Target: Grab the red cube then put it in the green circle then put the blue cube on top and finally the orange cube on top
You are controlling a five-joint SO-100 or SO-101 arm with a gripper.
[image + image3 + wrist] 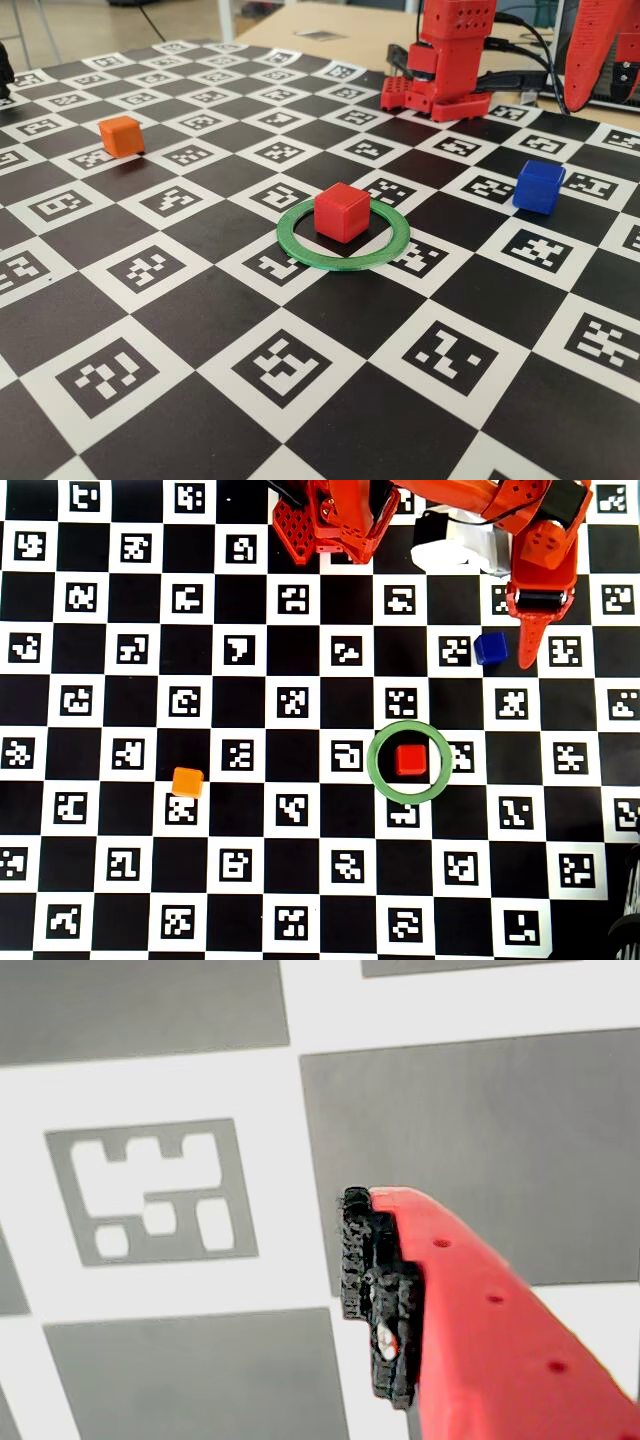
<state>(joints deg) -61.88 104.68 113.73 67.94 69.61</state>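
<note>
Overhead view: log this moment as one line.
red cube: inside green circle | blue cube: on board, beside gripper | orange cube: untouched | jaws: shut, empty

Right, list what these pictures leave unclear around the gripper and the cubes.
- Gripper: the overhead view shows it as one red point beside the blue cube; open or shut cannot be told.
- Wrist view: only one finger shows, the other lies outside the frame; no cube appears.
- Fixed view: the arm is cut off by the top edge, so the gripper is only partly seen.
- Red cube: its far faces are hidden in the fixed view.
</note>
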